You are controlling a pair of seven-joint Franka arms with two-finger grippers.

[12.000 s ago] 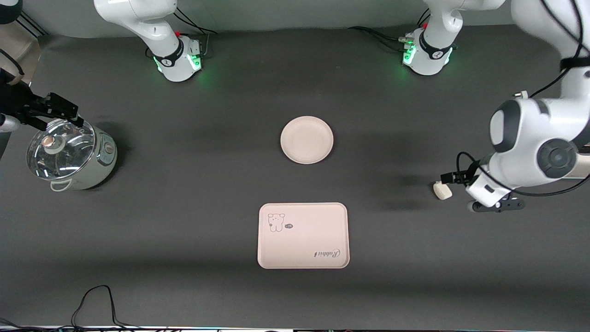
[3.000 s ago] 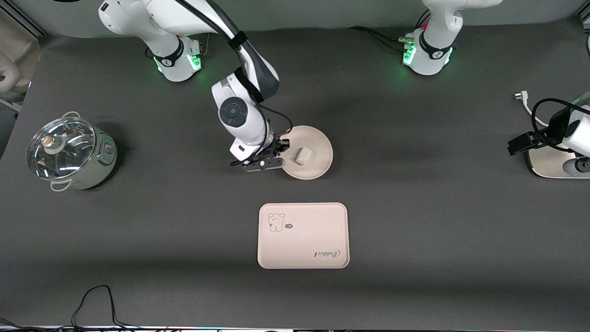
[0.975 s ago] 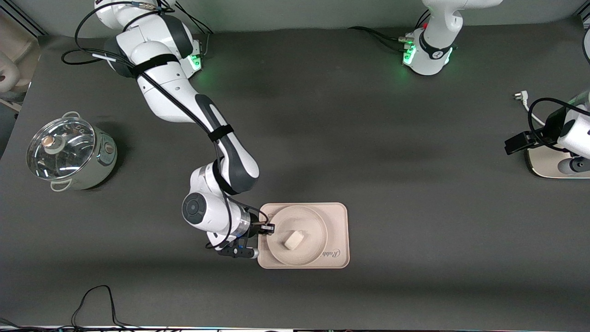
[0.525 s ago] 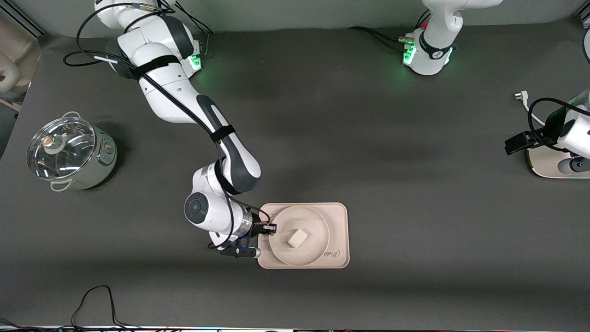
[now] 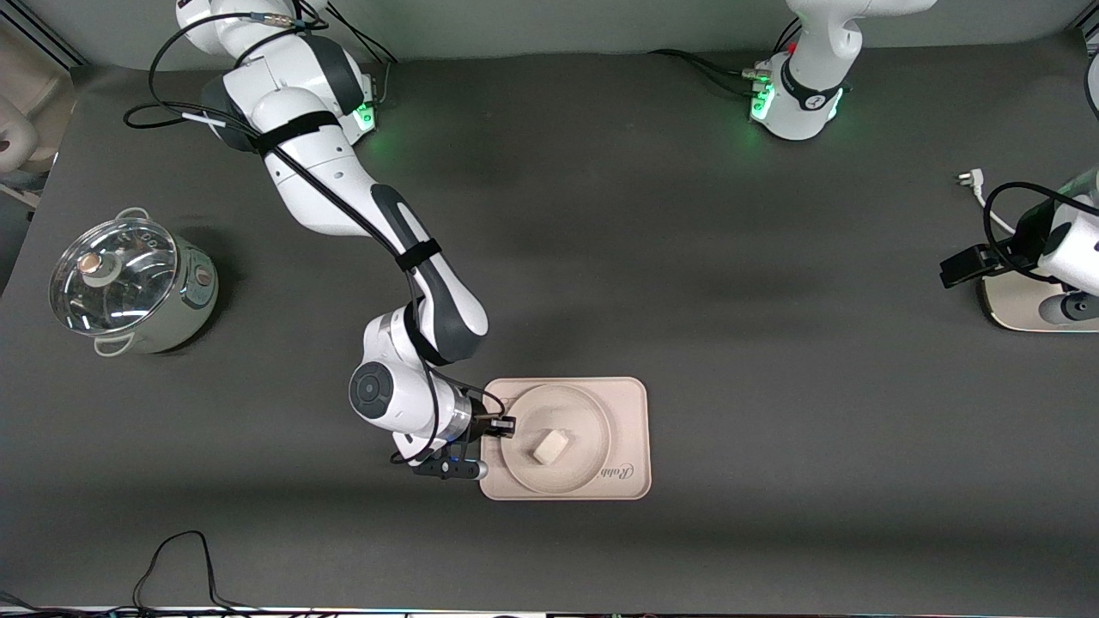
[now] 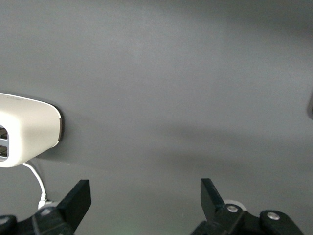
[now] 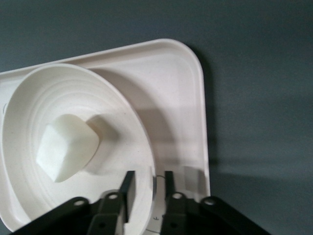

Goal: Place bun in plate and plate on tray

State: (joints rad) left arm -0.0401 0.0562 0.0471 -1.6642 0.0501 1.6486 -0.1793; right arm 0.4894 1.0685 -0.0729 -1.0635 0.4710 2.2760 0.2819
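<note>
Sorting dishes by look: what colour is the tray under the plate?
The tray is pale pinkish-beige with "Rabbit" script, clearest in the front view.

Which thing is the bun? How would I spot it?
Find the pinkish rectangular tray near the front camera. A round cream plate sits on it, its rim pinched by the right claw. The bun is the small off-white blocky lump in the plate, the only thing in it.

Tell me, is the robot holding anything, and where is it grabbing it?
Yes. The right gripper pinches the plate by its rim, with the bun in it, over the tray. The left gripper is open and holds nothing.
</note>
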